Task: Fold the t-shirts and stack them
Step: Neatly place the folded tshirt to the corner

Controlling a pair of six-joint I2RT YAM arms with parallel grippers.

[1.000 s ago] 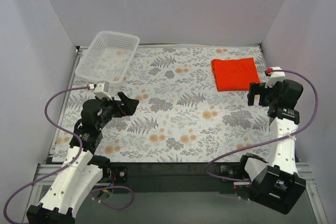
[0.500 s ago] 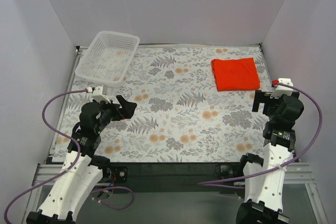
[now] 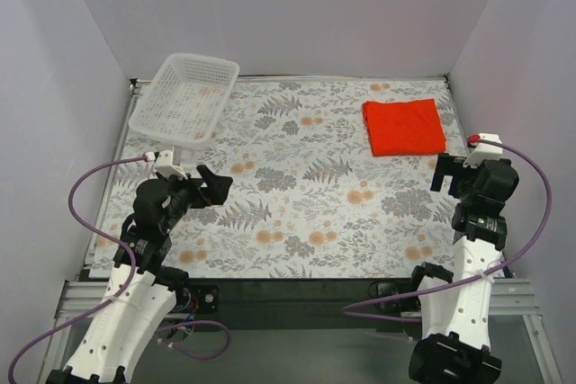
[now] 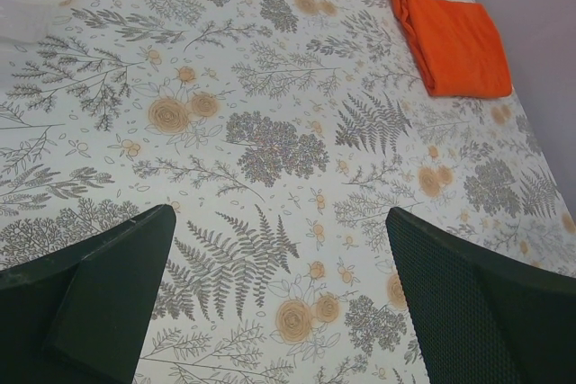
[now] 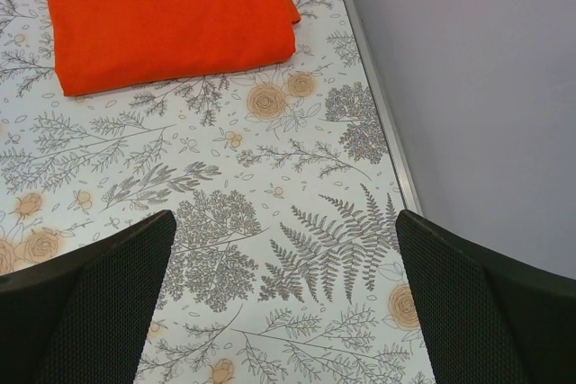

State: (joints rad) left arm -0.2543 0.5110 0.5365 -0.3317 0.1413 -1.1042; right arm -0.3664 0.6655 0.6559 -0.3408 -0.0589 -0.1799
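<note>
Top external shows the shirt (image 3: 404, 128) folded flat in the far right corner of the worktop (image 3: 306, 213), near the right claw (image 3: 447, 174); the left claw (image 3: 212, 188) sits well apart. Both claws gape, empty. Soft, thin and light, it would likely sag and unfold from a one-layer pinch; better to grip its folded edge through all layers.

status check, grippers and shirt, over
Left gripper open, empty. Right gripper open, empty, just short of t-shirt. T-shirt folded, flat, far right corner. Nothing in the way.
</note>
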